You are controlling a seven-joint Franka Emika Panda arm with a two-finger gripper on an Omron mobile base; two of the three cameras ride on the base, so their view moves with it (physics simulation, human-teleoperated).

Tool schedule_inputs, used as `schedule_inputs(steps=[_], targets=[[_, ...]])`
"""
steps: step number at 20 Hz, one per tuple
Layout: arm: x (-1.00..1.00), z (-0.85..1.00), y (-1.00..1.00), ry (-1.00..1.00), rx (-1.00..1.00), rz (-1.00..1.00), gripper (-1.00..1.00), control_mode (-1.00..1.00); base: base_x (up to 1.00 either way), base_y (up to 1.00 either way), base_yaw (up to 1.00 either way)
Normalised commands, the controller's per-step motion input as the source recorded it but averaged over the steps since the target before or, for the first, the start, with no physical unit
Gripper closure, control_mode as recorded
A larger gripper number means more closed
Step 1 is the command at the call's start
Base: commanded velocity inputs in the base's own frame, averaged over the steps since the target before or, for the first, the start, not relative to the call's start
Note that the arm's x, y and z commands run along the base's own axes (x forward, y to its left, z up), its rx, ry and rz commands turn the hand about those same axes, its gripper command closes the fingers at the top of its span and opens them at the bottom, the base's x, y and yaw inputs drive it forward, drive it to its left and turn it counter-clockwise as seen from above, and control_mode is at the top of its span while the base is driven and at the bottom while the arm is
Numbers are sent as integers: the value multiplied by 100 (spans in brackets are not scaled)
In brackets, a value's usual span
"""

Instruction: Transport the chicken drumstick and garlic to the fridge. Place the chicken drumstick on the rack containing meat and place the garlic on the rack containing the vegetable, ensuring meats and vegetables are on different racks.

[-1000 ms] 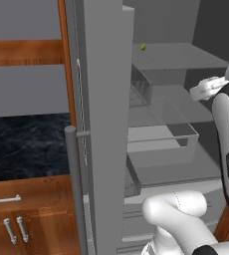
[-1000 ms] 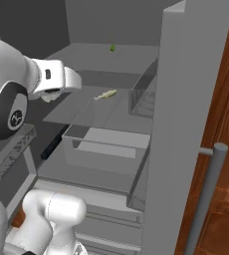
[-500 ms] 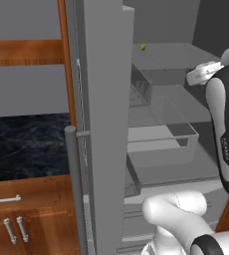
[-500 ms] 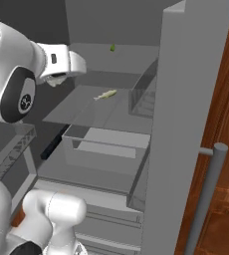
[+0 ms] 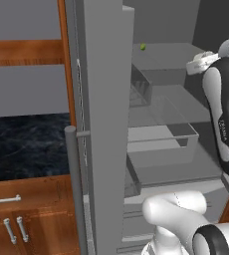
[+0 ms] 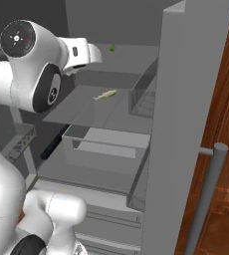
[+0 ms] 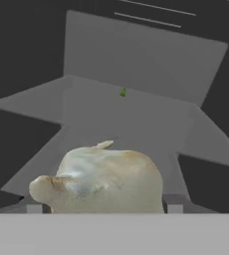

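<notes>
Garlic (image 7: 104, 182) at the frame's bottom is off-white with tan streaks, tiny veg (image 7: 123, 92) is bright green, fridge (image 5: 106, 124) plain grey, cabinets (image 5: 27, 219) reddish wood.

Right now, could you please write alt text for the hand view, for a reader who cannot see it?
An off-white garlic bulb with a pointed tip fills the lower foreground, close to the camera. Beyond it stretches a flat pale-grey fridge shelf, where a tiny green vegetable sits near the grey back wall.
</notes>
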Motion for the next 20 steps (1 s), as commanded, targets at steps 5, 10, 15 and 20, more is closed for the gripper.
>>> schedule_inputs(steps=[5, 10, 15, 20], targets=[[91, 0, -7, 8, 0, 0, 100, -100, 0, 0, 0], [70, -6, -18, 0, 0, 3, 100, -100, 0, 0, 0], [68, -20, -14, 0, 0, 2, 100, -100, 0, 0, 0], [76, -18, -4, 3, 0, 0, 100, -100, 0, 0, 0]])
